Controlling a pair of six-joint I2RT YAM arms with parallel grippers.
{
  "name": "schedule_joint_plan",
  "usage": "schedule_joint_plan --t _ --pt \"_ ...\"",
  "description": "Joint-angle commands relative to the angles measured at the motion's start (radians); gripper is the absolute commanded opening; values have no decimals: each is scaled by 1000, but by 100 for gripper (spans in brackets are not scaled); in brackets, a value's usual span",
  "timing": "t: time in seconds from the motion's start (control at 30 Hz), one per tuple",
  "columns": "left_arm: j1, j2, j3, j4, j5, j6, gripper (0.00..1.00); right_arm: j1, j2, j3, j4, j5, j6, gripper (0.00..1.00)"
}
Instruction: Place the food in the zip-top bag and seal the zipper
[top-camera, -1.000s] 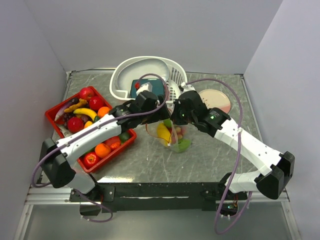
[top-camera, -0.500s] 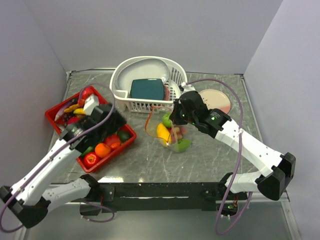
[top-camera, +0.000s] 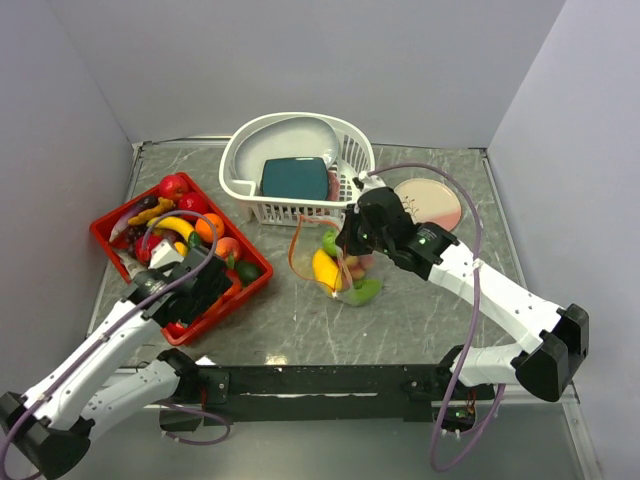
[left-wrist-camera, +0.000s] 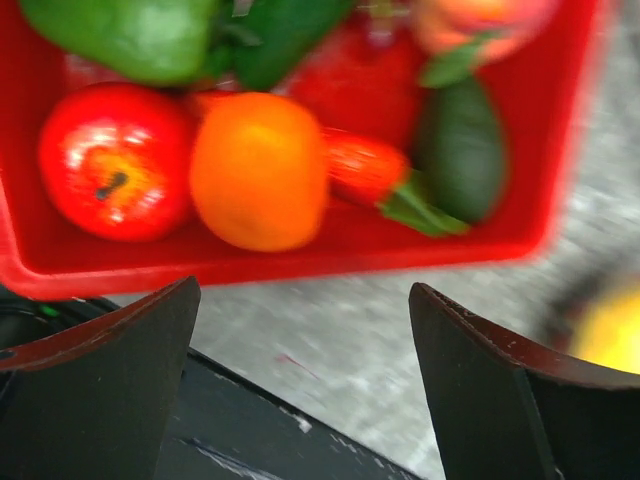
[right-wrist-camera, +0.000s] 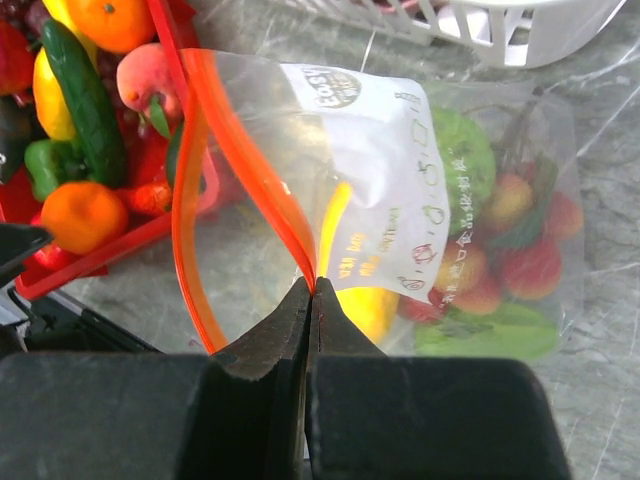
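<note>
Left hand (left-wrist-camera: 303, 300) swung back from bag (right-wrist-camera: 370, 130) to tray (left-wrist-camera: 300, 245), spread wide over orange (left-wrist-camera: 258, 170), empty. Right hand (right-wrist-camera: 310, 290) pinching zipper (right-wrist-camera: 250, 165), bag mouth open mid-desk (top-camera: 420, 320). Guessing next pick incoming, sealing later.

**Twin White Arms, Black at Every Joint**

Bolted to a black mounting rail (top-camera: 330, 385), the left arm (top-camera: 100, 350) and right arm (top-camera: 500, 295) wear the same livery: smooth white link shells, rounded black joint housings, and a thin purple cable (top-camera: 478, 262) looping free beside each. Nearer the rail, the left gripper (left-wrist-camera: 302, 290) carries two broad, dark, wedge-shaped fingers (left-wrist-camera: 110, 370). The right gripper (right-wrist-camera: 312, 290) has slim black fingers tapering out of a blocky black body.
</note>
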Motion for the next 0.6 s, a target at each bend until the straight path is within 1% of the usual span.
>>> schedule_joint_plan --t 0.0,0.1,0.23,0.3,0.57 --pt "86 25 -71 74 22 38 91 0 -43 -30 44 -15 -23 1" --pt "141 45 -68 92 3 80 91 0 -52 -49 54 -16 -26 1" --pt "189 62 -70 122 3 121 90 -2 -52 -60 62 -29 -29 0" --pt "206 85 -74 141 8 138 88 0 -54 -66 70 -35 -29 1" --pt "212 149 -80 165 5 132 81 -2 -58 -70 74 -47 -34 1"
